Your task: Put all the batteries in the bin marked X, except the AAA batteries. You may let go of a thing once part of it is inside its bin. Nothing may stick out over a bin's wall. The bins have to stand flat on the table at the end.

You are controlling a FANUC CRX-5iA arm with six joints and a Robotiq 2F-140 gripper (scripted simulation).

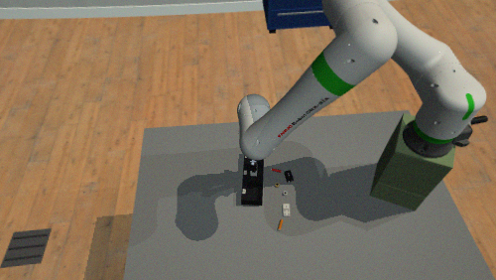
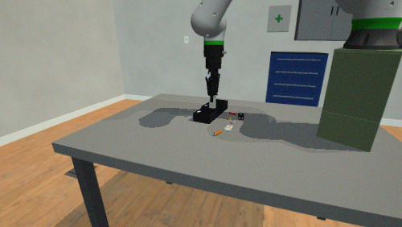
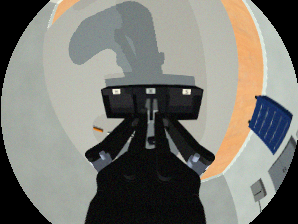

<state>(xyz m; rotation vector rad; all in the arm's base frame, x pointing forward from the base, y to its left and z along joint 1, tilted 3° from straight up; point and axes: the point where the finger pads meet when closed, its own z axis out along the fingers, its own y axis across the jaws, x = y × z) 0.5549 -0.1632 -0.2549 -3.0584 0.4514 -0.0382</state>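
Three joined black bins (image 1: 252,203) (image 2: 203,117) (image 3: 131,111) stand in a row on the table. In the wrist view the middle bin's label (image 3: 150,91) reads X and the right one's label (image 3: 186,91) reads S; the left one's is unclear. My gripper (image 1: 253,173) (image 2: 212,106) (image 3: 151,104) is shut, with its fingertips at the middle bin, and no held thing shows. An orange cylinder (image 1: 281,224) (image 2: 217,133) (image 3: 98,129), possibly a battery, lies on the table. A red piece (image 1: 276,170) (image 2: 232,113) lies beside the bins. Bin contents are too dark to tell.
Beside the bins lie a white block (image 1: 286,210) (image 2: 228,128), a black block (image 1: 289,176) (image 2: 240,116), a small brassy piece (image 1: 277,185) (image 2: 229,118) and a small grey piece (image 1: 285,193). The green robot pedestal (image 1: 412,174) (image 2: 354,96) stands to the right.
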